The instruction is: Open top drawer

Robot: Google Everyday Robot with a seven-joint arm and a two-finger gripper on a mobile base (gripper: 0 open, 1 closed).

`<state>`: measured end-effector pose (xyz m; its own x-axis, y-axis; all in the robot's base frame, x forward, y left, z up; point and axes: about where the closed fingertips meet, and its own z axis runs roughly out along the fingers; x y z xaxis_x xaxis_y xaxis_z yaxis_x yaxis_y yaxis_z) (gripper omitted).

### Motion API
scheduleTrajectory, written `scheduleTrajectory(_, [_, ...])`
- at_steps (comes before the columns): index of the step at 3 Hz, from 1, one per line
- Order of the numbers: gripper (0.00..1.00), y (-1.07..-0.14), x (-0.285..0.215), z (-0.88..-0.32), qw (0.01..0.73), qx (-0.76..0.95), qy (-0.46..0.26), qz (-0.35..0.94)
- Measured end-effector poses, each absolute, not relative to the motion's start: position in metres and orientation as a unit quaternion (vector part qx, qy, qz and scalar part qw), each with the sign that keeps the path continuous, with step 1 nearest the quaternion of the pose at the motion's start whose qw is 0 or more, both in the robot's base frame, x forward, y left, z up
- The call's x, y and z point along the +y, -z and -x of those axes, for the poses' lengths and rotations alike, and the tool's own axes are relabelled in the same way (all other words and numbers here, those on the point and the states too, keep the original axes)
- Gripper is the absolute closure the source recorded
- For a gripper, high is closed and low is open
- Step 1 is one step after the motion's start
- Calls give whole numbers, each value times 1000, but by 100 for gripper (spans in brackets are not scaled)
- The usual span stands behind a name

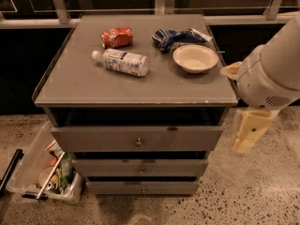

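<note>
The top drawer (93,138) is the widest grey front of three in the cabinet at the middle of the camera view. It has a small round metal knob (138,142) at its centre, and a dark gap shows above it under the cabinet top. My gripper (248,134) hangs cream-coloured from the white arm (269,76) at the right, beside the cabinet's right front corner. It is higher than the top drawer, apart from it and well right of the knob. It holds nothing that I can see.
On the grey cabinet top (79,81) lie a red can (116,37), a water bottle (121,61), a blue bag (174,37) and a white bowl (195,58). Two narrower drawers (140,168) sit below. A clear bin (33,175) of clutter stands on the floor at left.
</note>
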<state>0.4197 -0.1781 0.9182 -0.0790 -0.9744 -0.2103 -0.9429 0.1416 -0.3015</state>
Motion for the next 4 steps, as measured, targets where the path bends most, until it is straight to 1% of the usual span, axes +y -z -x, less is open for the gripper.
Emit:
scheduleTrajectory(1, [0,-889,-172,-415,199,717,33,667])
scheduleTrajectory(3, [0,-880,-169,-415,205,711,38,671])
scheduleTrajectory(4, [0,-860,-167,-421,221,703,28,676])
